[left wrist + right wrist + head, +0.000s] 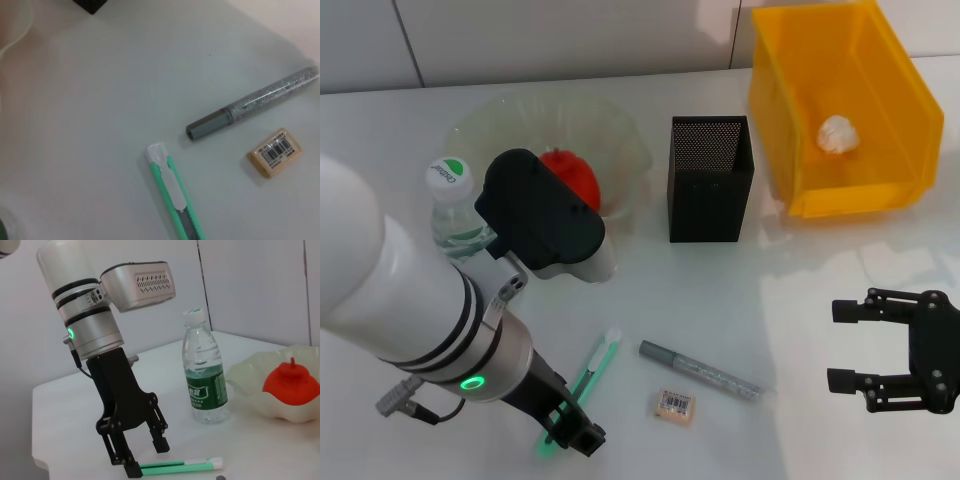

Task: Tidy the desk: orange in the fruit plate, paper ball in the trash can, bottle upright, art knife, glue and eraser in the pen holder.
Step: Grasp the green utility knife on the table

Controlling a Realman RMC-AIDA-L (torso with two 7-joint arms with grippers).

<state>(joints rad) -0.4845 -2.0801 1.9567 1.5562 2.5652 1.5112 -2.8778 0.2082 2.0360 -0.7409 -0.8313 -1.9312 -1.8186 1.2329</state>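
Right wrist view: left claw [142, 457] open astride art knife [182, 466].

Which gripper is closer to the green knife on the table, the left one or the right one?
The left. The left gripper stands right over the green knife, fingers open at its end. The right gripper hangs open far to the right, past the eraser.

My left arm [380, 290]: white glossy tube, black bands, green LED ring [472, 382], grey wrist camera housing with a black top. Left gripper [142, 452] and right gripper [855, 347]: black linkage fingers.
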